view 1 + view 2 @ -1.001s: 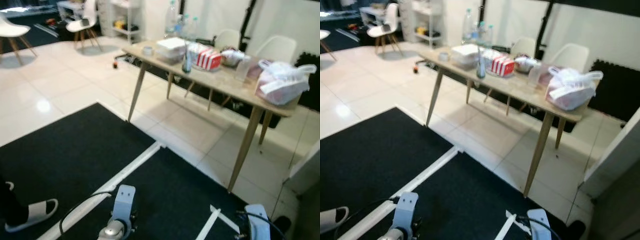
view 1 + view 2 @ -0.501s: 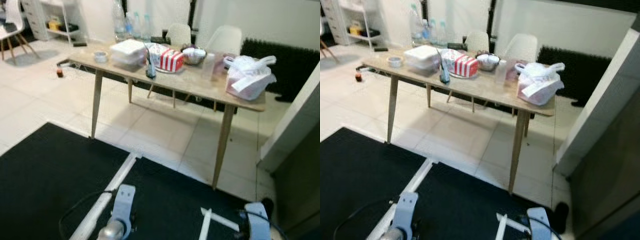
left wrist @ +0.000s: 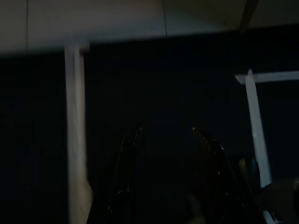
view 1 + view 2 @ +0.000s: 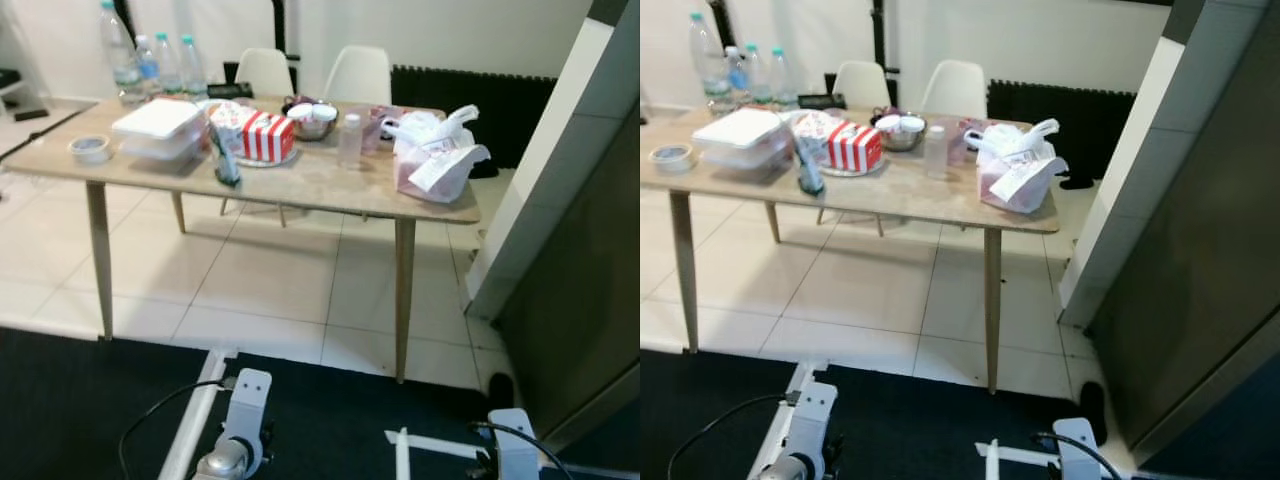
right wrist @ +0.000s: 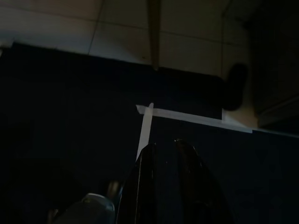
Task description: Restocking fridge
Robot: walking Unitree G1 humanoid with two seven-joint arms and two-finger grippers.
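A wooden table point(image 4: 320, 185) stands ahead on the tiled floor. It carries a white plastic bag point(image 4: 435, 160), a red-and-white striped box point(image 4: 266, 137), a white foam container point(image 4: 158, 128), a bowl point(image 4: 312, 120), a clear bottle point(image 4: 350, 140), a roll of tape point(image 4: 90, 148) and four water bottles point(image 4: 150, 65). A tall dark grey fridge side point(image 4: 1200, 230) rises at the right. Both arms hang low over the black mat. My left gripper point(image 3: 166, 133) is open and empty. My right gripper point(image 5: 164, 145) has its fingers close together and holds nothing.
Two white chairs point(image 4: 355, 75) stand behind the table. The black mat point(image 4: 330, 420) with white tape lines point(image 4: 195, 410) lies under me. A white pillar point(image 4: 545, 170) stands beside the fridge, and a dark shoe point(image 4: 1092, 405) lies at its foot.
The camera has swung to the right. The table now sits at centre left, the fridge side has come into view at the right, and the sandalled foot has left view. The arms still hang.
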